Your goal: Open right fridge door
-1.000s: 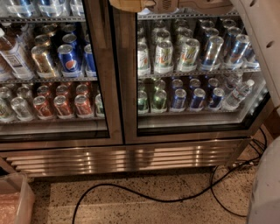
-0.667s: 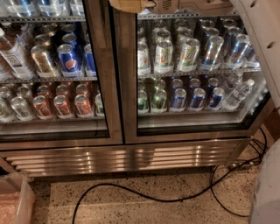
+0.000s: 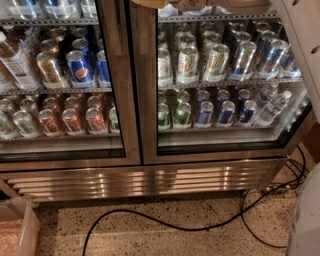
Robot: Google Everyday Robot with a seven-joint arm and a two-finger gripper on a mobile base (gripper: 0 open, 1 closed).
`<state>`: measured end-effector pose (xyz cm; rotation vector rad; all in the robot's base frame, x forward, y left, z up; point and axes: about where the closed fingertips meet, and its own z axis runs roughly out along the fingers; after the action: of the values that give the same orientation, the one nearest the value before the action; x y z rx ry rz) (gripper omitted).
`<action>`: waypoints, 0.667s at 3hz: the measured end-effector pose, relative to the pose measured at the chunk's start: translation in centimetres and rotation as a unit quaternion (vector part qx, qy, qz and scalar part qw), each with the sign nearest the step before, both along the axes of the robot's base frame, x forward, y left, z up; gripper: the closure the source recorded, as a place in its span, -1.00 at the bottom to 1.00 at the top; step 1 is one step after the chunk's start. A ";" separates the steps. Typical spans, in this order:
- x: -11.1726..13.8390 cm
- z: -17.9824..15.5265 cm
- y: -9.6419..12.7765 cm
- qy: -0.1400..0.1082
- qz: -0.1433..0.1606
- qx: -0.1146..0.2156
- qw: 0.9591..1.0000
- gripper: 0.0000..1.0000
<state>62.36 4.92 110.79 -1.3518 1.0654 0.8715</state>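
Note:
The right fridge door (image 3: 146,110) is a glass panel in a brushed steel frame. It looks closed, flush with the left door (image 3: 119,110). Through its glass I see shelves of green, silver and blue cans (image 3: 215,62). My gripper (image 3: 200,4) shows only as a beige shape at the top edge, in front of the upper part of the right door. My white arm (image 3: 301,45) runs down the right side and covers the door's right edge. I see no handle in this view.
A steel vent grille (image 3: 145,181) runs below both doors. A black cable (image 3: 165,226) loops over the speckled floor in front of it. A translucent plastic bin (image 3: 17,231) stands at the lower left. My white body (image 3: 306,220) fills the lower right corner.

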 end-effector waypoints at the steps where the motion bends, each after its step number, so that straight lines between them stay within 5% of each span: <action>1: 0.1 0.4 -0.1 -0.004 -0.001 0.005 1.000 1.00; 2: 0.1 0.4 -0.1 -0.004 -0.001 0.005 1.000 0.62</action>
<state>62.43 4.82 111.21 -1.3454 1.0540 0.8684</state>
